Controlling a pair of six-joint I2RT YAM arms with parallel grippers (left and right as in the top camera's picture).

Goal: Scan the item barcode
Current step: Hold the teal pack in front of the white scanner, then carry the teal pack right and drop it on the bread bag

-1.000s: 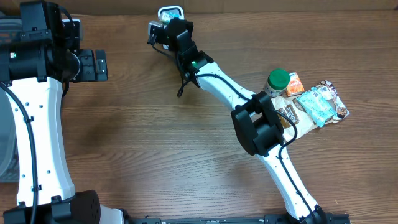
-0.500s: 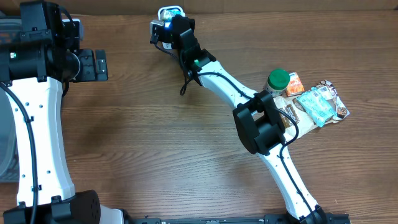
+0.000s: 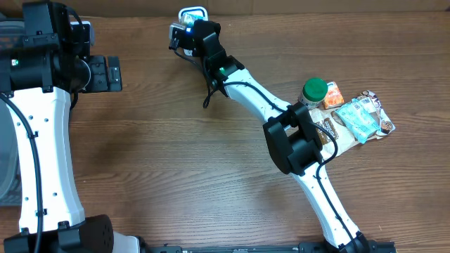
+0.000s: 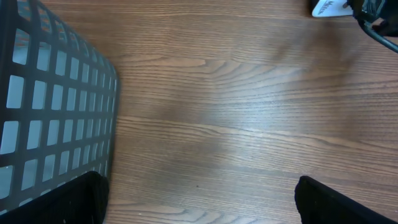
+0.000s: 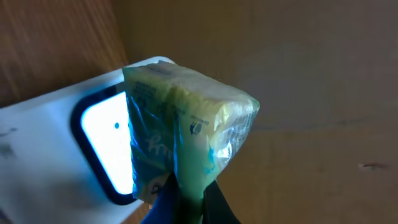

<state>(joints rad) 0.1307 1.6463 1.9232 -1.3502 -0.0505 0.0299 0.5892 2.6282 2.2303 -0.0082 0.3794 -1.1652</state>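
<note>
1. Over the last second the right gripper (image 3: pixel 188 29) has stayed almost still at the scanner (image 3: pixel 193 12) at the far edge of the table (image 3: pixel 176 161). Nothing visibly shifts in the last half second.
2. That pause suggests the item is now being presented to the reader rather than carried, so the task appears to be at the scan itself.
3. The right gripper is clenched on the lower seam of a small yellow-green wrapped packet (image 5: pixel 186 137). It holds the packet just in front of the scanner's lit window (image 5: pixel 102 149) (the glow shows beside the wrapper).
4. The left gripper (image 4: pixel 199 205) has not moved. Its fingers (image 4: pixel 81 199) are spread wide over bare wood with nothing between them, beside a mesh basket (image 4: pixel 50 112).
5. The other items, among them a green-lidded jar (image 3: pixel 314 89), lie in a pile (image 3: pixel 355 116) near the right arm's elbow, unchanged.
6. From overhead, the wrist covers nearly all of the packet. In the right wrist view the wrapper's print is blurred and no barcode can be made out; it may sit on the face turned toward the window. Whether the packet touches the window cannot be told.
</note>
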